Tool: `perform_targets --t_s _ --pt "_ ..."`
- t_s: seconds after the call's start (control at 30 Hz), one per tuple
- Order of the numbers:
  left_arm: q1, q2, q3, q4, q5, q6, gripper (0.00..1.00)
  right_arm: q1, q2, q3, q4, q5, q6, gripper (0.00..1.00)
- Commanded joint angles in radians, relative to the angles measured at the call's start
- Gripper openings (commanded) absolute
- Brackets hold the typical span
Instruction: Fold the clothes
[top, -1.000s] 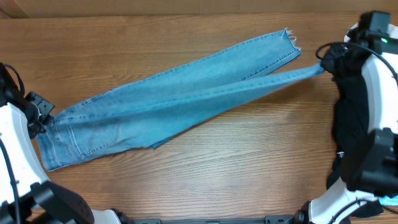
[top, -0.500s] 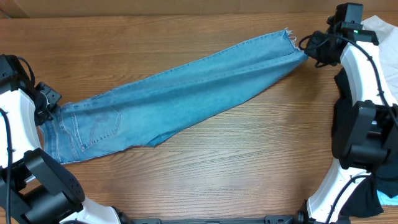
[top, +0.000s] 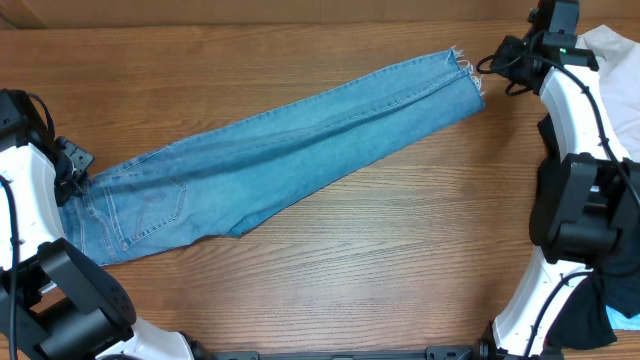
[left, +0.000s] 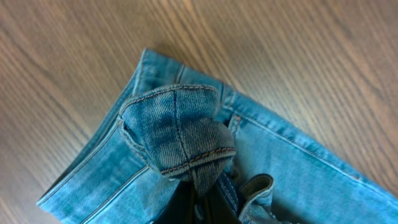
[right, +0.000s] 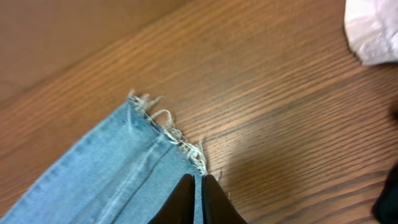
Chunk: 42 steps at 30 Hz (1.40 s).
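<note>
The light blue jeans lie flat in a long diagonal, waist at the lower left, frayed hems at the upper right. My left gripper is shut on the waistband. In the left wrist view a bunched fold of denim bulges over the left gripper. My right gripper sits at the hem end. In the right wrist view its fingers are shut with only a hairline slit, just above the denim by the frayed corner. No cloth shows pinched between them.
An off-white cloth lies at the table's far right corner, also seen in the right wrist view as a white cloth. A black garment is partly hidden under the right arm. Bare wood spreads in front of the jeans.
The right gripper carried the upper leg back and to the left until its hem lay on the other hem. The leg now rests flat. The left gripper kept its hold.
</note>
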Motion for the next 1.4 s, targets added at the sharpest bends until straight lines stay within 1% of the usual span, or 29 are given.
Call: perform_targets --t_s 0.0,0.03,0.13,0.2,0.33,0.43,0.73,0.77,0.83,0.93,1.1,1.33,1.37 --pt "0.010 0.002 0.002 -0.023 -0.066 -0.031 0.04 0.006 0.034 0.026 0.008 0.014 -0.004 0.09" --pt "0.010 0.002 0.002 -0.024 -0.069 -0.030 0.04 0.008 0.035 0.026 0.008 0.005 -0.008 0.09" --pt "0.010 0.002 0.002 -0.030 -0.069 -0.031 0.04 0.021 0.048 0.026 0.007 -0.034 -0.016 0.18" --pt "0.010 0.002 0.002 -0.035 -0.068 -0.031 0.04 0.037 0.064 0.026 0.008 -0.042 -0.014 0.20" --pt "0.010 0.002 -0.004 -0.037 -0.069 -0.031 0.04 0.072 0.101 0.026 0.026 -0.051 -0.014 0.21" --pt "0.010 0.002 -0.013 -0.037 -0.069 -0.031 0.04 0.089 0.137 0.026 0.074 -0.056 -0.008 0.21" --pt "0.010 0.002 -0.025 -0.035 -0.069 -0.031 0.04 0.096 0.209 0.026 0.160 -0.077 0.026 0.22" --pt "0.010 0.002 -0.025 -0.035 -0.069 -0.031 0.04 0.096 0.214 0.026 0.161 -0.077 0.029 0.24" --pt "0.010 0.002 -0.025 -0.035 -0.069 -0.031 0.04 0.096 0.228 0.026 0.161 -0.077 0.048 0.25" --pt "0.010 0.002 -0.025 -0.036 -0.069 -0.031 0.04 0.096 0.238 0.024 0.167 -0.078 0.074 0.26" --pt "0.010 0.002 -0.025 -0.038 -0.069 -0.030 0.04 0.096 0.245 0.024 0.163 -0.078 0.074 0.27" --pt "0.010 0.002 -0.025 -0.039 -0.069 -0.030 0.04 0.098 0.261 0.024 0.180 -0.086 0.128 0.27" --pt "0.010 0.002 -0.025 -0.039 -0.069 -0.030 0.04 0.098 0.272 0.024 0.190 -0.108 0.130 0.32"
